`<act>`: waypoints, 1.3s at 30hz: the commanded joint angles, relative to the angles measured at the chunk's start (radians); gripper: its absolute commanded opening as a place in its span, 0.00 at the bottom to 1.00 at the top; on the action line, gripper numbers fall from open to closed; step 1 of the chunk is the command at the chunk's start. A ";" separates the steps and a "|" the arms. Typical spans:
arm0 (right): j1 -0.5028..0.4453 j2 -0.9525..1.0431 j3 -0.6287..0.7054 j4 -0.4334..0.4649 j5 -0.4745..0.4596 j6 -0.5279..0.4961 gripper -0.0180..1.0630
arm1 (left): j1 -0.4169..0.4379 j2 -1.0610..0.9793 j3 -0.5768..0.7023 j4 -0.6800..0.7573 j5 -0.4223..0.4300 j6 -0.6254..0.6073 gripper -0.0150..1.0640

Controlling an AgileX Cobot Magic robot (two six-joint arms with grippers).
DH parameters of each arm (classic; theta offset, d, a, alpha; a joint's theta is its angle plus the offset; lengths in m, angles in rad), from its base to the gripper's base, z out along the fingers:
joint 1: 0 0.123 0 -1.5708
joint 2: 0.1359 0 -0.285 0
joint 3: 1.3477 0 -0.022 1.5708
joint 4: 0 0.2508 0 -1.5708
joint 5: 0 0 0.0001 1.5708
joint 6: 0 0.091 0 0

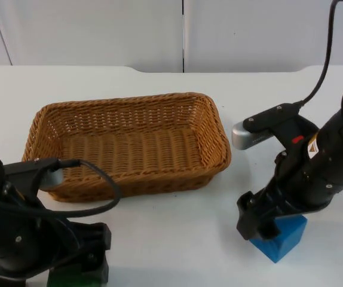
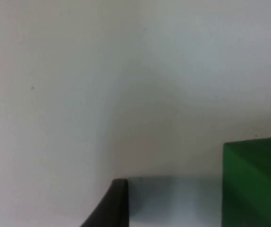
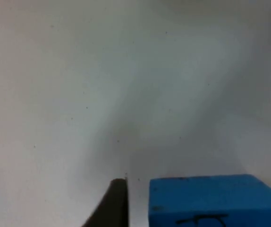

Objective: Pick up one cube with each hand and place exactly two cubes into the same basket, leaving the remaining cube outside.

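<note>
A blue cube point(image 1: 284, 241) rests on the white table to the right of the wicker basket point(image 1: 218, 130). My right gripper point(image 1: 265, 229) is down over it, open. One black fingertip point(image 3: 116, 204) stands a small gap away from the blue cube's point(image 3: 215, 201) side. A green cube point(image 1: 70, 278) lies at the table's front edge, left of centre, mostly hidden under the left arm. My left gripper point(image 1: 86, 270) is lowered at it, open. Its fingertip point(image 2: 114, 204) stands well apart from the green cube point(image 2: 254, 185).
The wicker basket sits in the middle of the table with nothing inside it that I can see. The grey partition wall point(image 1: 100, 30) closes off the far side. Bare table point(image 1: 177, 239) lies between the two arms.
</note>
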 commanded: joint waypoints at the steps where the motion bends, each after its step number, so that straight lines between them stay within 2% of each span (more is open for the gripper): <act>1: 0.006 0.000 -0.007 -0.003 -0.002 -0.002 0.82 | -0.008 0.004 -0.001 -0.014 -0.005 -0.007 0.98; 3: 0.006 0.000 -0.007 -0.003 0.001 -0.002 0.57 | -0.008 0.004 -0.001 -0.014 -0.002 -0.007 0.93; 4: 0.006 0.000 -0.007 -0.003 0.003 -0.002 0.48 | -0.008 0.004 -0.001 -0.024 0.007 -0.007 0.83; 5: 0.006 0.000 -0.007 -0.003 0.003 -0.002 0.48 | -0.008 0.004 -0.001 -0.024 0.007 -0.007 0.83; 7: 0.006 -0.002 -0.007 -0.003 0.010 -0.002 0.28 | -0.008 0.004 -0.001 -0.030 0.027 -0.007 0.62; 9: 0.006 -0.008 -0.007 -0.003 0.027 -0.002 0.10 | -0.008 0.004 -0.001 -0.030 0.054 -0.003 0.33; 10: 0.006 -0.008 -0.007 -0.003 0.027 -0.002 0.10 | -0.008 0.004 -0.001 -0.030 0.054 -0.003 0.33; 11: 0.006 -0.015 -0.007 -0.003 0.031 -0.002 0.01 | -0.008 0.002 -0.001 -0.030 0.068 0.017 0.19; 12: 0.006 -0.024 -0.007 -0.003 0.043 -0.002 0.02 | -0.008 -0.003 -0.001 -0.030 0.080 0.051 0.02; 21: 0.006 -0.138 -0.007 -0.003 0.112 -0.002 0.02 | -0.008 -0.141 0.001 -0.001 0.128 0.073 0.01; 30: 0.006 -0.350 -0.007 -0.003 0.200 -0.002 0.02 | -0.008 -0.447 0.001 0.012 0.160 0.118 0.01; 39: 0.006 -0.478 -0.007 -0.003 0.232 -0.002 0.02 | -0.008 -0.665 0.001 0.048 0.162 0.126 0.01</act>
